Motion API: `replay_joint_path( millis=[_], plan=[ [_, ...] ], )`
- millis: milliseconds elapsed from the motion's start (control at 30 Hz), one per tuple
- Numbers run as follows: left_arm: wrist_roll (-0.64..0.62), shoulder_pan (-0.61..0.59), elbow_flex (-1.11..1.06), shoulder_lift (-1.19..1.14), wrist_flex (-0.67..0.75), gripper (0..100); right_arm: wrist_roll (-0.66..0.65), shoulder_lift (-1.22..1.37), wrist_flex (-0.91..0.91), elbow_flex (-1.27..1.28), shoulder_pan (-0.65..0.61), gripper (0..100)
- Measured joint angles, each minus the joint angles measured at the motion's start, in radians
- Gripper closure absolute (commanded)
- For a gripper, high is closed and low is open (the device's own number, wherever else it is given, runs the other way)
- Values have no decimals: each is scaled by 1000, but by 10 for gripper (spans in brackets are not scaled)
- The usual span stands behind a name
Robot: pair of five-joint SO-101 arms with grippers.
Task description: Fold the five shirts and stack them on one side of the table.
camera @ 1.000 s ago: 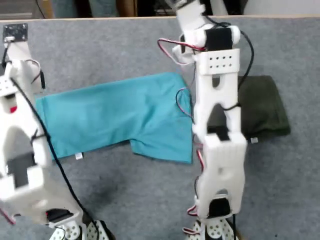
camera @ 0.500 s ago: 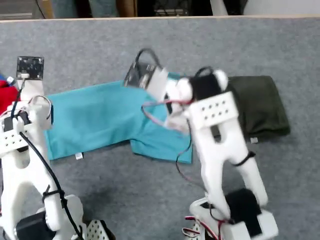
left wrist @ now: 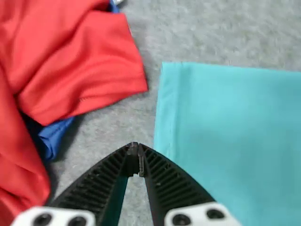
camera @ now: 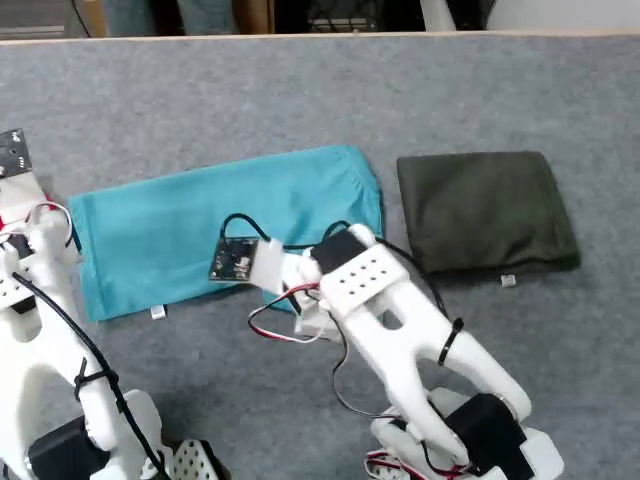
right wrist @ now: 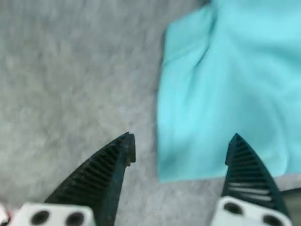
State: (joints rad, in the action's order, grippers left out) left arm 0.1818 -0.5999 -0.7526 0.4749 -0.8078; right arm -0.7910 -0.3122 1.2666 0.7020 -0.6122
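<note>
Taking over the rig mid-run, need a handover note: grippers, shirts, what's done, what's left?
Left gripper: shut, empty, over bare table between the red shirt and the teal shirt.
Right gripper: open, above a corner of the teal shirt.
Done: dark green shirt folded, lying beside the teal one.
Teal lies flat, partly folded. Red and a blue shirt under it are crumpled.
Left: finish teal, fold red and blue, stack, probably on the green.

Left arm [camera: 45, 340]: upright at the surface's front-left corner, wrist by the left edge.
Left tool [left wrist: 137, 160]: tips closed together, pointing down.
Right arm [camera: 400, 320]: bent low from the front edge, leaning left.
Right tool [right wrist: 181, 139]: partly open, pointing down.
</note>
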Motion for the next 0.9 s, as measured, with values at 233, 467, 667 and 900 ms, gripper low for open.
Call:
replay_joint_path(
  millis=[233, 467, 667, 900],
  plan=[
    [-3, 8, -3, -5, 0, 971, 41, 121, -89, 0, -34, 680],
    [-3, 8, -46, -5, 63, 971, 41, 319, -204, 0, -34, 681],
    [-3, 8, -51, -5, 83, 971, 44, 393, -219, -41, -18, 717],
    [-3, 8, -54, -5, 83, 971, -5, 399, -235, -81, 35, 956]
  ],
)
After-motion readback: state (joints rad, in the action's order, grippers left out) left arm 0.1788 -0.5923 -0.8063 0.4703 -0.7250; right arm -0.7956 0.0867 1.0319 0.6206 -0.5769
